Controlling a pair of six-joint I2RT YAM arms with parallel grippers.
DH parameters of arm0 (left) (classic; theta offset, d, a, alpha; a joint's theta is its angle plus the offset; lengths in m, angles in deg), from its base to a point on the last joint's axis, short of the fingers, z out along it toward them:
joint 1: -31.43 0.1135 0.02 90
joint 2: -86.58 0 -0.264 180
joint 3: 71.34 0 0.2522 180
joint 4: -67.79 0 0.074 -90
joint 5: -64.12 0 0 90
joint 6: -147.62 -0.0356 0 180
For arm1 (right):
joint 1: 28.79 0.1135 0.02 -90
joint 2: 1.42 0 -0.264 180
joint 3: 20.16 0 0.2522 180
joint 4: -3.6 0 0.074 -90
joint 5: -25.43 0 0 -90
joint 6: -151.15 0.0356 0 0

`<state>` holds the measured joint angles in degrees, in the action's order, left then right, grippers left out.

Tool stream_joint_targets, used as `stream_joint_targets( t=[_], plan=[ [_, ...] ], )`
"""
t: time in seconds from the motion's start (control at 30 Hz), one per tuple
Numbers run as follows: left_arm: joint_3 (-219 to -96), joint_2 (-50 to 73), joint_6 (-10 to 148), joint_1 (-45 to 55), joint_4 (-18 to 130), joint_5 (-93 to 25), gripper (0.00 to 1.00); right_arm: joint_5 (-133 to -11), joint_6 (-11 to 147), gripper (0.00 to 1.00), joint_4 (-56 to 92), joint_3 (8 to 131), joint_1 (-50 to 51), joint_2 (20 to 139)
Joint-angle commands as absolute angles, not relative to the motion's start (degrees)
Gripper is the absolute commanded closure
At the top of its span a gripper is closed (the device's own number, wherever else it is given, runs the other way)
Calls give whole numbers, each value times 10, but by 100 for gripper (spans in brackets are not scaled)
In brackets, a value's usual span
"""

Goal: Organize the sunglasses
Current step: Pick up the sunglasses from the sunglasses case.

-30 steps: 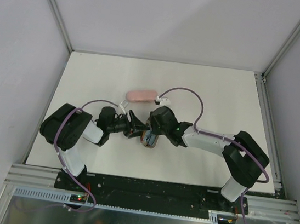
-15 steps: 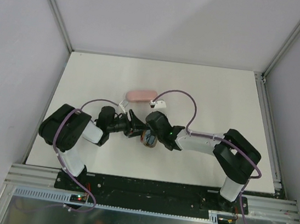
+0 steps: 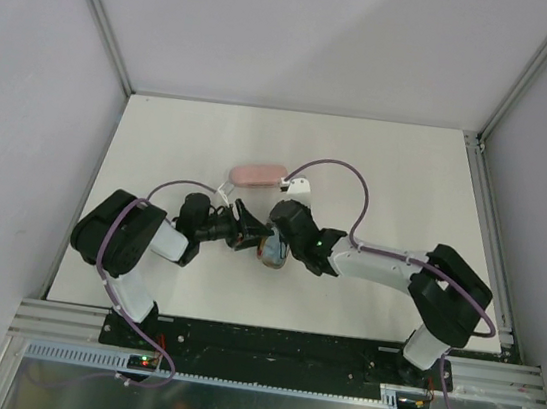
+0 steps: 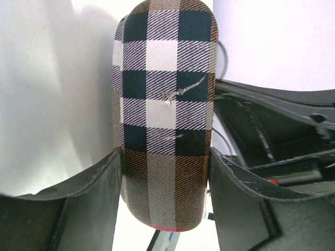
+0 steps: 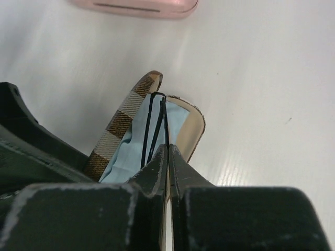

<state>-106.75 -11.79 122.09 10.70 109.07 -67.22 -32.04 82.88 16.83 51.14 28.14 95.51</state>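
Lifting the sunglasses (image 5: 164, 117) out of the case (image 5: 128, 112) is, I judge, the step in hand: their thin dark wire stands on edge in the open case, against the blue cloth (image 5: 180, 117) lying inside it. My right hand (image 5: 168, 157) is pinched together on that wire, fingers almost meeting. My left hand (image 4: 165, 172) clamps the plaid case by its two long sides. To do this well I should lift the frame gently until it is clear of the case, never twisting so thin a wire, and not let go before that. The left must hold the case steady. A pink case (image 5: 133, 5) lies on the desk (image 5: 251, 78) beyond, apart.
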Motion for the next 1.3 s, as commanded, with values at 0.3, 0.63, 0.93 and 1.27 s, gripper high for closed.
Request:
stream_joint_targets(
  t=[0.3, 0.63, 0.93, 1.27],
  plan=[
    [-1082, -117, 1212, 104, 1123, -685, 43, -431, 872, 100, 195, 400, 206, 780],
    [-1073, -105, 1207, 104, 1120, -680, 43, -727, 985, 100, 70, 243, 39, 736],
    [-1049, -78, 1215, 99, 1118, -650, 43, -780, 1059, 100, -79, 210, 41, 757],
    [-1019, -41, 1252, 65, 1119, -567, 43, -643, 1099, 100, -178, 205, 111, 792]
  ],
)
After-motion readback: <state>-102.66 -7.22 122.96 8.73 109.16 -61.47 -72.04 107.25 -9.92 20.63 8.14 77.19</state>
